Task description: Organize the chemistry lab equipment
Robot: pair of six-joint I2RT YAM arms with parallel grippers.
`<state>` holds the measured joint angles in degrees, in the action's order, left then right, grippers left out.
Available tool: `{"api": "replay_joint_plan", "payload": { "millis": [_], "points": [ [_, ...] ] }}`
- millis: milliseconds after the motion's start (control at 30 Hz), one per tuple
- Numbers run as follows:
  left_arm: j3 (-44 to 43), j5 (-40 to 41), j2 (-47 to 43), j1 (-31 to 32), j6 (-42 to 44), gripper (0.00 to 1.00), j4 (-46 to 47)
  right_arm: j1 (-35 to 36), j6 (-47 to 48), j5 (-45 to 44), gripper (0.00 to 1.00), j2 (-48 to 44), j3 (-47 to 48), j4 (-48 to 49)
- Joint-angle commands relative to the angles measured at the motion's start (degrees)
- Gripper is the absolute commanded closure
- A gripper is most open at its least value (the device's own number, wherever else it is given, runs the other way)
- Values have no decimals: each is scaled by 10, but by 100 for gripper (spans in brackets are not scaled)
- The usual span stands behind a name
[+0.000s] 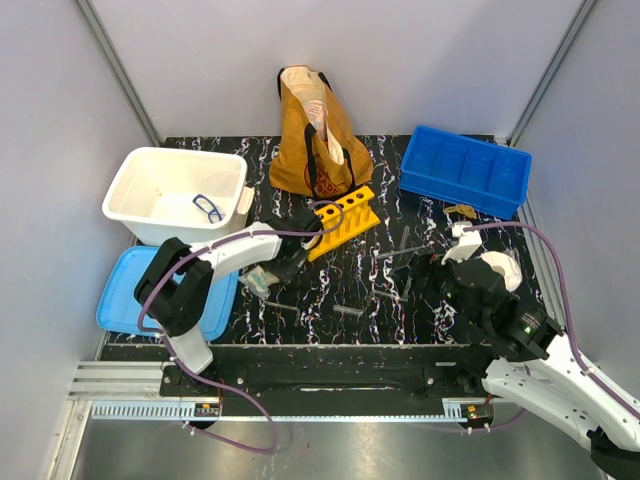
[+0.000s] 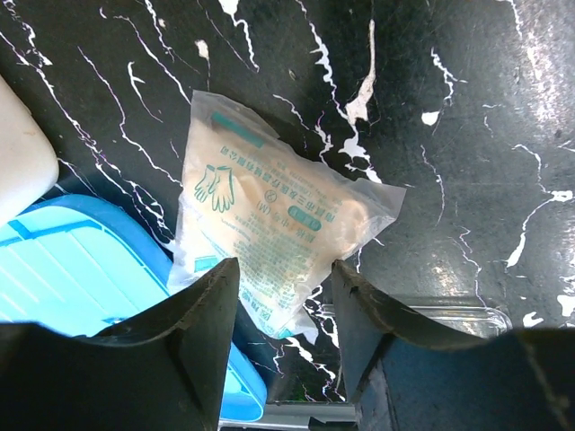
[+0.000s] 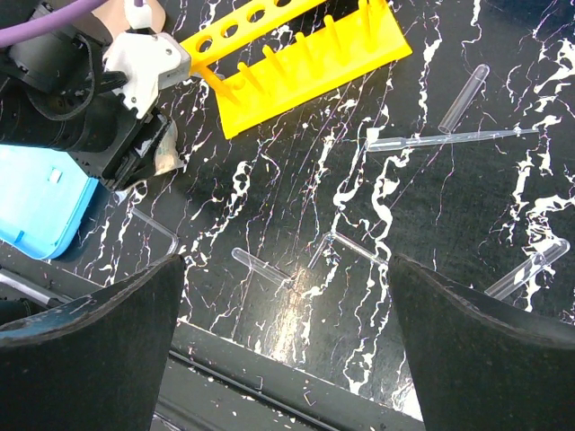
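Packet of gloves lies flat on the black marbled counter just below the left gripper, whose jaws stand half spread astride its near end, with a light-blue lid to the left. Right gripper hangs spread wide above loose clear tubes. Ahead of it lie the yellow test-tube rack and, to the right, a pipette.

White-shelled, black-jointed left arm and right arm trail purple cable; left end effector is black.
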<state>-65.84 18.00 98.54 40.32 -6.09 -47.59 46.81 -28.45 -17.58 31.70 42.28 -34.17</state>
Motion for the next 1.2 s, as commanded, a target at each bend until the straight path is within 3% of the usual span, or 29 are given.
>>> {"api": "replay_joint_plan", "payload": {
  "millis": [0, 100, 300, 500, 700, 933, 1033, 1167],
  "points": [
    [-8, 12, 9, 0, -7, 52, -3, -2, 8, -18, 0, -6, 0, 17],
    [-13, 22, 18, 0, -9, 60, -9, -2, 8, -18, 0, -7, -1, 16],
    [-15, 27, 3, 0, -16, 86, -9, -2, 7, -15, 0, -8, -1, 16],
    [-15, 23, -44, 0, -28, 99, -3, -2, 3, -13, 0, -5, -1, 17],
    [-37, 4, -129, 0, -67, 100, -3, -2, 8, -14, 0, 2, -2, 17],
    [-127, 26, -268, -15, -108, 100, -16, -2, 13, -16, 0, 8, 3, 17],
    [-170, 63, -293, -53, -108, 100, -17, -2, 11, -12, 0, 11, 2, 22],
    [-216, 65, -297, -165, -100, 100, -10, -2, 7, -3, 0, 10, -2, 30]
  ]
}}
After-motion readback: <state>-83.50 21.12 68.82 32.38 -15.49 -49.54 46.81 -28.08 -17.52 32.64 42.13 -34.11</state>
